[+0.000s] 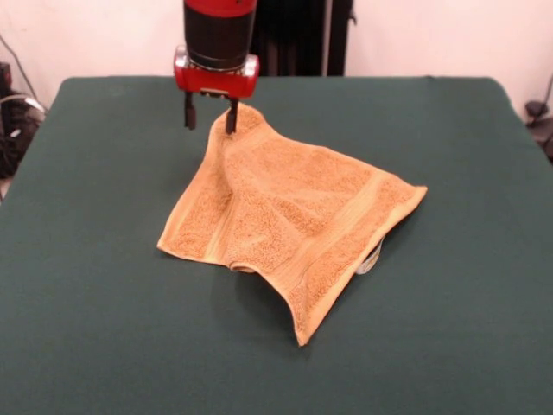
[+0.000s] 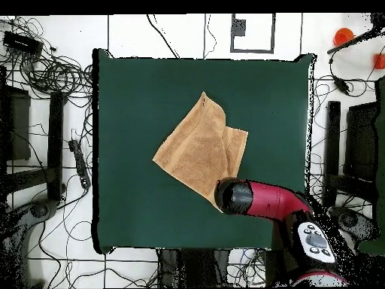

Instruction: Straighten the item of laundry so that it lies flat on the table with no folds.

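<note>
Front view, what could go wrong: I think the towel [image 1: 289, 220] could slip off the claw [image 1: 210, 116] if I pull now. Only one finger [image 1: 231, 116] looks to touch the raised corner, so I judge the hold weak.
Front view, more trouble: if I drag that corner the wrong way, I think the folded part under the towel could bunch up more and not open.
Front view, the claw: I see the two fingers apart, with a gap between them. One finger sits right at the towel's lifted tip. The other finger hangs free beside it, over bare table [image 1: 95, 311]. I cannot tell if cloth sits in the gap.
Front view, the towel: it spreads away from the claw, down and toward the camera, on the green table. It is not flat. One edge curls under, and a white tag [image 1: 371, 259] peeks out on the side far from the claw.
Overhead view, the claw: the arm [image 2: 259, 199] covers it, so I cannot see the fingers here.
Overhead view, the towel: the towel [image 2: 199, 147] lies just past the arm's end, near the middle of the table [image 2: 128, 211], with one layer lapped over another.
</note>
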